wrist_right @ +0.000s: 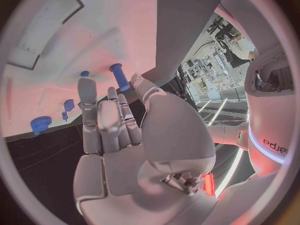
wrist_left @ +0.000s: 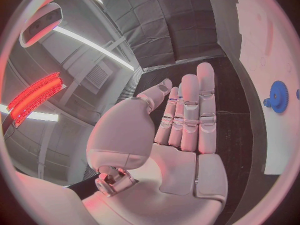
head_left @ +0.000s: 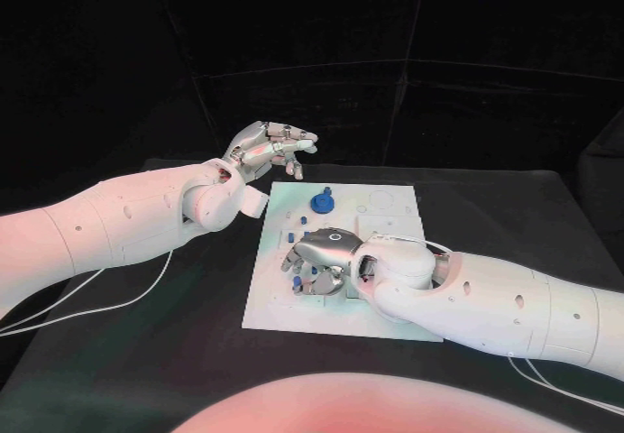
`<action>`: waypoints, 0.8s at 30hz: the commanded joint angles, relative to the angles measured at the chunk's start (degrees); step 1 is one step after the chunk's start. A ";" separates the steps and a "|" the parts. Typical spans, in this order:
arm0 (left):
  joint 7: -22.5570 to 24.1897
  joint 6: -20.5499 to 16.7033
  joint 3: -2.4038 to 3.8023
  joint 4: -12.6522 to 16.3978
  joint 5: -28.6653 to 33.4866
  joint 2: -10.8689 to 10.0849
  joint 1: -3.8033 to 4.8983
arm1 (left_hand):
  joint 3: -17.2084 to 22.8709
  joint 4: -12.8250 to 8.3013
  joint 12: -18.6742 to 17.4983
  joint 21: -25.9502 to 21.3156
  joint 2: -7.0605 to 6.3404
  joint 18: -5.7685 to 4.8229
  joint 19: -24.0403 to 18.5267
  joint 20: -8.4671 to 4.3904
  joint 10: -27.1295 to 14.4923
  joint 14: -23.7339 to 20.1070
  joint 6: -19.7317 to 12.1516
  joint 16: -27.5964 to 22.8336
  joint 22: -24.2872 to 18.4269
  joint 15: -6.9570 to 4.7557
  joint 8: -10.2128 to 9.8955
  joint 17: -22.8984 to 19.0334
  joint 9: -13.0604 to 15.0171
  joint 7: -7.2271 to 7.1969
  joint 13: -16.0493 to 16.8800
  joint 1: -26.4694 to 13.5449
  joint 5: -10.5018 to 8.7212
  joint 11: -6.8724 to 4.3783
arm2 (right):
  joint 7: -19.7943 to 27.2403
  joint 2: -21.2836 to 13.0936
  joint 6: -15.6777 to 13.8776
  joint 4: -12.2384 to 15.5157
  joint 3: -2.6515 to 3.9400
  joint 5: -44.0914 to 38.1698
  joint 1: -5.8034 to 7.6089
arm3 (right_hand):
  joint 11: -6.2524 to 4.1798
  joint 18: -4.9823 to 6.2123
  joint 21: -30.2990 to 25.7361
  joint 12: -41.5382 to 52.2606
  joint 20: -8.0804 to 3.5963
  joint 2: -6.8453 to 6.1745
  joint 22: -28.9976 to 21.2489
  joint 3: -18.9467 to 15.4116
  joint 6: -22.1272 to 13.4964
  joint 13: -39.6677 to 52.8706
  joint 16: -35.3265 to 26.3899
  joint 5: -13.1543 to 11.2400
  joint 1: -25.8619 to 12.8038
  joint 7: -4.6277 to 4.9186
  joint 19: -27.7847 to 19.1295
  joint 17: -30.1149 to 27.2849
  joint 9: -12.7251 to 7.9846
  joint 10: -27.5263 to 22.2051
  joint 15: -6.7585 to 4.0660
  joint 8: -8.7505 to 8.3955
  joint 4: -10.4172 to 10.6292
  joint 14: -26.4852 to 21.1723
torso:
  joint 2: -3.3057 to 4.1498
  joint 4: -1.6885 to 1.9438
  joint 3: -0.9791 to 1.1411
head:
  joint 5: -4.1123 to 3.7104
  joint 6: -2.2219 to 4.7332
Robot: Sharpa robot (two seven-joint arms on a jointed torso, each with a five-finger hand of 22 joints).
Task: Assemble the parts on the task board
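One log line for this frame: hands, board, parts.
left hand: raised past the board's far-left corner, holds nothing | right hand: low over board, grasp unclear | blue gear: on board's far side

Head view: high, looking down on the black table and the whole task board.
Left wrist view: close behind the left hand, facing along its fingers; board edge and blue gear beside the fingertips.
Right wrist view: close behind the right hand; board just beyond the fingertips.
Shared: the board.
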 commanded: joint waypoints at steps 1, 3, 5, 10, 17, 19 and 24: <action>0.13 0.60 0.05 0.00 0.21 -0.01 0.10 | 0.06 -0.25 -0.20 -0.31 0.23 0.33 0.36 -0.08 -0.20 -0.41 -0.04 -0.20 -0.06 0.18 -0.07 -0.07 0.00 0.40 0.03 0.17 -0.05 0.13 | -0.45 -0.28 -4.26 0.11 0.02 -0.09 0.07 | 0.26 0.49 -1.03 -0.23 0.28 0.24 -1.43 -0.90 -0.30 0.04 -0.98 0.28 0.65 0.13 -0.71 -1.40 0.09 -1.50 0.16 -0.03 -0.16 -0.47 | 0.00 -0.01 0.01 | -0.08 0.05; 0.13 0.61 0.05 -0.02 0.21 0.01 0.10 | 0.06 -0.25 -0.20 -0.31 0.23 0.33 0.36 -0.08 -0.20 -0.41 -0.04 -0.20 -0.06 0.18 -0.07 -0.07 0.00 0.40 0.03 0.17 -0.05 0.13 | -0.43 -0.47 -5.07 0.22 0.02 -0.11 0.07 | 0.32 0.53 -1.24 -0.24 0.34 0.34 -1.68 -1.22 -0.35 0.04 -1.15 0.35 0.77 0.16 -0.79 -1.60 0.09 -1.93 0.22 -0.03 -0.21 -0.49 | 0.00 0.02 0.01 | -0.10 0.08; 0.12 0.63 0.04 -0.05 0.21 0.01 0.10 | 0.05 -0.28 -0.21 -0.36 0.24 0.33 0.36 -0.07 -0.25 -0.45 -0.07 -0.20 -0.11 0.19 -0.11 -0.11 0.00 0.42 0.02 0.20 -0.05 0.14 | -0.33 -0.80 -5.92 0.47 0.03 -0.13 0.07 | 0.33 0.53 -1.27 -0.23 0.34 0.35 -1.73 -1.27 -0.35 0.05 -1.19 0.36 0.79 0.17 -0.80 -1.65 0.09 -1.99 0.22 -0.03 -0.22 -0.50 | -0.02 0.04 0.02 | -0.14 0.09; 0.11 0.63 0.04 -0.12 0.21 -0.03 0.10 | 0.03 -0.33 -0.23 -0.42 0.26 0.33 0.36 -0.06 -0.30 -0.49 -0.10 -0.19 -0.17 0.21 -0.16 -0.16 0.00 0.44 0.02 0.24 -0.05 0.16 | 0.07 -2.81 -7.91 2.11 0.09 0.32 0.14 | 0.51 0.60 -1.73 -0.09 0.47 0.44 -2.30 -2.07 -0.03 0.08 -1.59 0.47 0.83 0.35 -0.98 -2.21 0.17 -2.64 0.36 0.12 -0.19 -0.55 | -0.12 -0.09 -0.02 | -0.21 0.26; 0.04 0.64 0.03 0.00 0.21 -0.29 0.10 | 0.03 -0.33 -0.23 -0.42 0.26 0.33 0.36 -0.06 -0.30 -0.49 -0.10 -0.19 -0.17 0.21 -0.16 -0.16 0.00 0.44 0.02 0.24 -0.05 0.16 | -0.51 -10.38 -9.61 6.98 0.15 9.73 2.42 | 0.22 0.22 -0.48 4.79 0.53 1.52 0.06 -4.38 3.05 1.36 0.31 0.53 -0.29 0.75 0.88 0.73 0.59 3.87 0.24 1.17 1.50 0.54 | -0.12 -0.16 -0.06 | -0.83 0.82; 0.01 0.59 0.01 0.10 0.21 -0.48 0.10 | 0.03 -0.33 -0.23 -0.42 0.26 0.33 0.36 -0.06 -0.30 -0.49 -0.10 -0.19 -0.17 0.21 -0.16 -0.16 0.00 0.44 0.02 0.24 -0.05 0.16 | -1.86 -13.91 -9.50 8.83 0.16 14.13 3.42 | -0.98 -0.34 1.81 8.68 0.04 1.56 3.82 -5.18 4.57 3.02 2.60 0.90 -0.99 -0.01 3.08 4.17 0.81 9.93 -0.54 1.89 2.39 1.48 | -0.15 -0.21 -0.10 | -1.12 0.96; -0.01 0.48 -0.06 0.32 0.21 -0.74 0.09 | 0.03 -0.35 -0.24 -0.45 0.27 0.33 0.37 -0.05 -0.30 -0.51 -0.10 -0.19 -0.19 0.21 -0.17 -0.19 0.00 0.44 0.03 0.26 -0.05 0.16 | -5.81 -20.80 -8.04 11.48 0.20 19.10 4.36 | -3.48 -1.80 7.05 19.16 -2.12 0.28 12.21 -8.82 6.66 10.09 7.71 4.42 -2.57 -2.20 7.69 11.78 1.19 16.75 -2.64 3.71 4.26 3.04 | -0.25 -0.57 -0.22 | -2.05 1.46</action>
